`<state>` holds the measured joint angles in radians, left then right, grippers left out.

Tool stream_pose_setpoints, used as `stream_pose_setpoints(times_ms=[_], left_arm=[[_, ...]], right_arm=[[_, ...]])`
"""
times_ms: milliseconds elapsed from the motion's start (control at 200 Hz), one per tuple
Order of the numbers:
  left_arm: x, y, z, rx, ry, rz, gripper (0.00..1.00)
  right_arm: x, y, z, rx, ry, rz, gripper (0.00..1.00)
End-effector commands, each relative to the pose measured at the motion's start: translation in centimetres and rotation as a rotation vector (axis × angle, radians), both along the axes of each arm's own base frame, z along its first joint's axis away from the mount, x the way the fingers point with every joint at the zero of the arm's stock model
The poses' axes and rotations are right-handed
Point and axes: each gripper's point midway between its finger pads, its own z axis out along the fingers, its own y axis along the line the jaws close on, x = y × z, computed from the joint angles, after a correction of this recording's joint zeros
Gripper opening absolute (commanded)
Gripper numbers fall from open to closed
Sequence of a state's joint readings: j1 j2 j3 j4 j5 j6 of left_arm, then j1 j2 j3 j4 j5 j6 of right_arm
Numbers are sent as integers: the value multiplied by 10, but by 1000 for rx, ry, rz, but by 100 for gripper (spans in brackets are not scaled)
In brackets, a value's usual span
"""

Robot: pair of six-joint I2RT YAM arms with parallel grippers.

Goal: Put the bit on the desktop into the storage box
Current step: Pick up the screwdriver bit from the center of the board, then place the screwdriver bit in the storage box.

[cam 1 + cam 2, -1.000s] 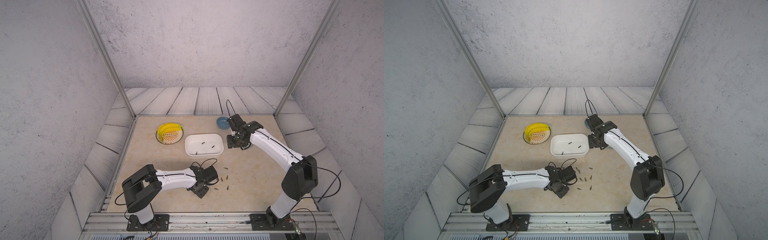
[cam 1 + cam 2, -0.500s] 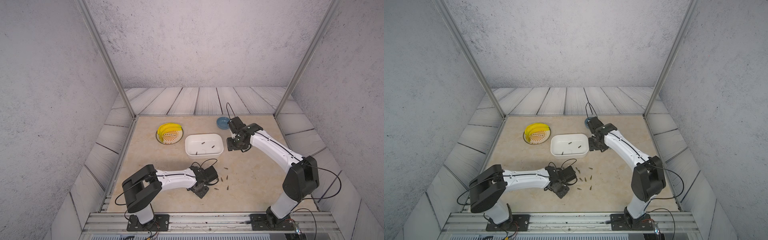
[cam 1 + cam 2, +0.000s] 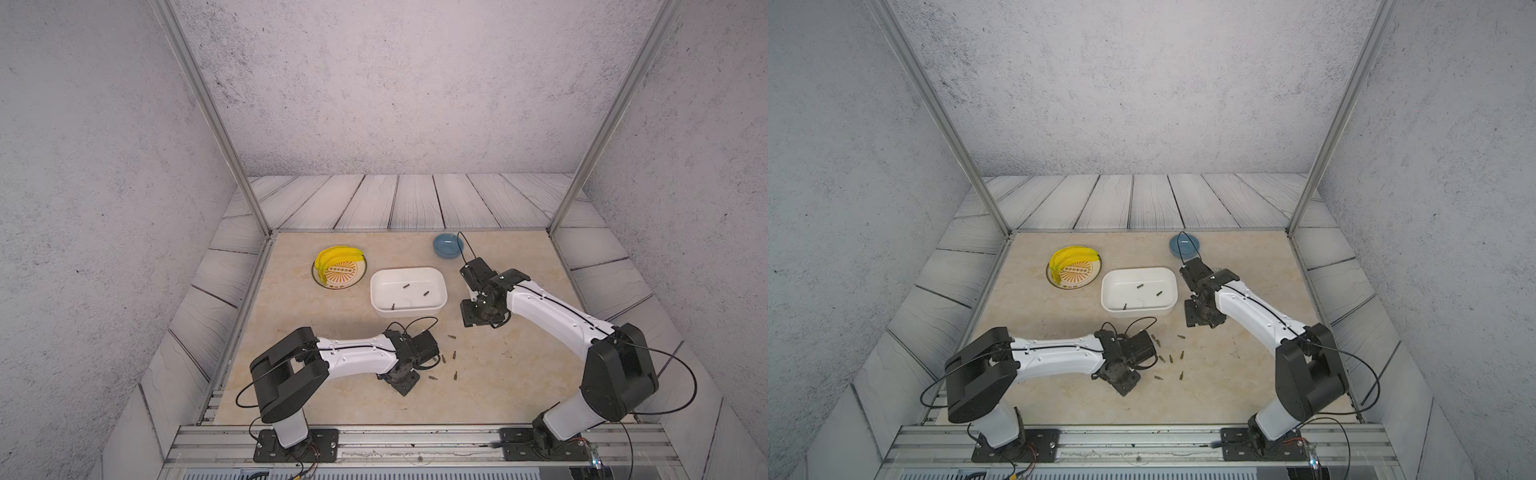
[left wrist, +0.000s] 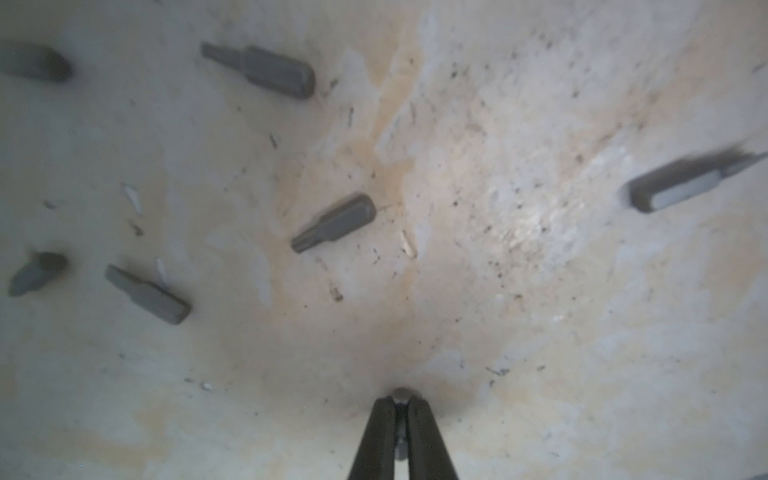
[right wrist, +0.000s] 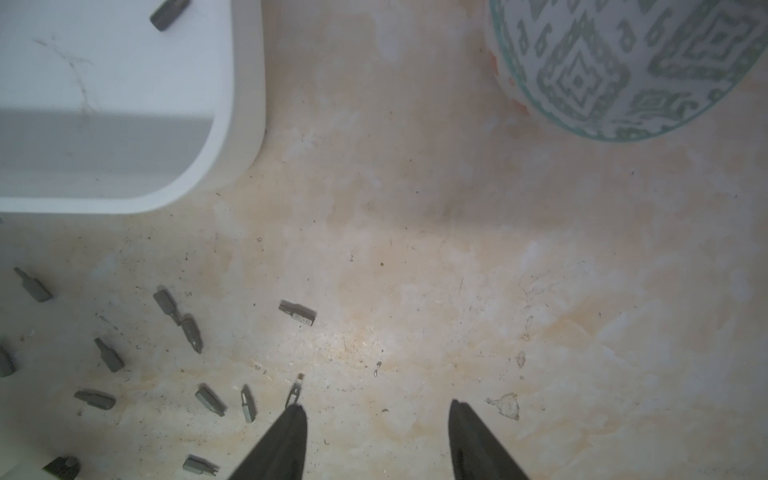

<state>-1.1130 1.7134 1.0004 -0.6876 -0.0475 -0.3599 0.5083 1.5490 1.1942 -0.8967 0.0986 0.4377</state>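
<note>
Pinch confirmed on left gripper (image 4: 401, 409): fingertips are clamped on one bit (image 4: 401, 394), its round end poking out between them, right down at the desktop (image 4: 540, 332). I read the straight-down approach as forced by the part. It's small and lies flat, so only a tip pinch gets it. Doesn't look lifted yet.

Other loose bits (image 4: 333, 223) lie fanned out ahead of that gripper, none touching it. Target storage box (image 3: 409, 311) sits well beyond it with three bits (image 3: 406, 286) already inside. The carry is still to do.

On the other side, right gripper (image 5: 376, 411) is spread wide and empty, hovering over bare desktop. The box corner is off past one finger, with more loose bits nearer on that same side. Looks staged for its own pick.

Versus a second ago, left arm sits where it was in both top views. Right arm has drawn back from the blue bowl (image 3: 448, 245) and the box wall toward the scatter.
</note>
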Motion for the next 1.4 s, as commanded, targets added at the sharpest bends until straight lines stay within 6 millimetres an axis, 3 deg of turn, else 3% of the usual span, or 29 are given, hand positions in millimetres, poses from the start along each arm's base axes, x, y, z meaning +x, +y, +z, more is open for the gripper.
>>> stream_pose_setpoints(times_ms=[0,265,526,696,781,896,1061,1186,1332,1397], left_arm=[[10,3,14,45,-39,-23,0],[46,-2,55,20,-101,-33,0],[124,-3,125,-79,-204,37,0],[187,4,146,-122,-252,107,0],[217,4,141,-130,-270,140,0],[244,0,115,-121,-230,164,0],[265,-1,76,-72,-168,182,0],[275,-1,59,-64,-145,196,0],[281,2,61,-81,-151,216,35],[282,2,71,-92,-173,220,39]], right_arm=[[-1,1,8,28,-26,-19,59],[-12,-2,0,38,-7,-31,59],[-27,-1,-15,82,23,-36,59],[-33,0,-21,92,38,-35,59],[-39,5,-27,96,52,-18,59],[-43,10,-37,85,67,-4,59],[-40,18,-53,78,81,14,59],[-33,22,-64,47,90,24,59],[-17,28,-75,7,68,44,58],[-12,30,-79,-8,58,49,58]])
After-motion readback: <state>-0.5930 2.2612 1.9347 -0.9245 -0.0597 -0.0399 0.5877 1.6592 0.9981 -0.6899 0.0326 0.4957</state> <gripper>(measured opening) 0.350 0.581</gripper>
